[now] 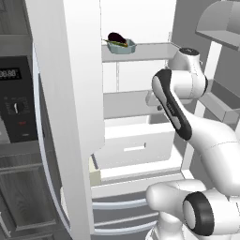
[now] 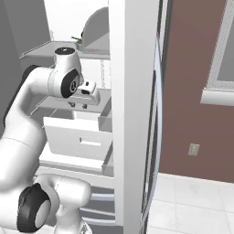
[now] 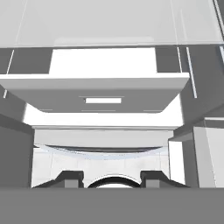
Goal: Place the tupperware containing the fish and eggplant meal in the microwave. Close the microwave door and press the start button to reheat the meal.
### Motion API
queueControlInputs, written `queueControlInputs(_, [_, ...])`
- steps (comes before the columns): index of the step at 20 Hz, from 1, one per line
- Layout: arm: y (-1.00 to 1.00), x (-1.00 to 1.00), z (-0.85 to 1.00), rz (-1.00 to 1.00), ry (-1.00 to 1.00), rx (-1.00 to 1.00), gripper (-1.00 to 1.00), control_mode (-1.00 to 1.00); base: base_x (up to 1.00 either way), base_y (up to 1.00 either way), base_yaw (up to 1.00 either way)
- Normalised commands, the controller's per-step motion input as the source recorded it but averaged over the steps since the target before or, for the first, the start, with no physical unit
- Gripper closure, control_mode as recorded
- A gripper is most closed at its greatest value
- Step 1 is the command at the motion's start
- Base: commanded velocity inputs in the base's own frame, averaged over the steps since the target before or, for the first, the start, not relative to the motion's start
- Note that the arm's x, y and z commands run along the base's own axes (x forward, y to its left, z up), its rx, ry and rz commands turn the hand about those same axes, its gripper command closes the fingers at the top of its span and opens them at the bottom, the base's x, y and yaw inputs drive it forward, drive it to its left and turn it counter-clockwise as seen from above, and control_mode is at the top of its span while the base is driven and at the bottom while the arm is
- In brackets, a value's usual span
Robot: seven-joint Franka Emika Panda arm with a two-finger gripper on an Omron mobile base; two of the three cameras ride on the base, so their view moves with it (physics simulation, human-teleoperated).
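Observation:
The tupperware [image 1: 123,47], pale blue-grey, rests on the upper shelf [image 1: 150,50] of the open fridge. In it lie the dark eggplant [image 1: 116,38] and a thin yellowish-green piece. My gripper [image 2: 78,106] hangs below that shelf and to its right, pointing down over the white drawer. In the hand view the gripper [image 3: 111,178] has its two tips apart with nothing between them. The microwave [image 1: 15,101] shows its control panel with display and dial at the far left. The microwave door is out of view.
The tall white fridge door [image 1: 70,93] stands open between the microwave and the shelves. A white drawer [image 1: 136,145] juts out under the middle shelf. The other fridge door [image 2: 132,114] blocks the right side, with a brown wall [image 2: 192,91] beyond.

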Motion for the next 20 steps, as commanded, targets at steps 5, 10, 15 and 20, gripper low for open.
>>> queueControlInputs(5, [0.03,-0.01,0.0,0.0,-0.07,0.0,-1.0,-1.0,0.0,0.0,0.0])
queueControlInputs(10, [0.12,-0.14,0.13,0.0,-0.31,0.0,-1.0,-1.0,0.0,0.0,0.0])
queueControlInputs(15, [0.29,-0.01,0.31,0.0,-0.34,0.0,-1.0,-1.0,0.0,0.0,0.0])
queueControlInputs(20, [0.36,0.0,0.32,-0.07,-0.28,0.01,-1.0,-1.0,0.0,0.0,0.0])
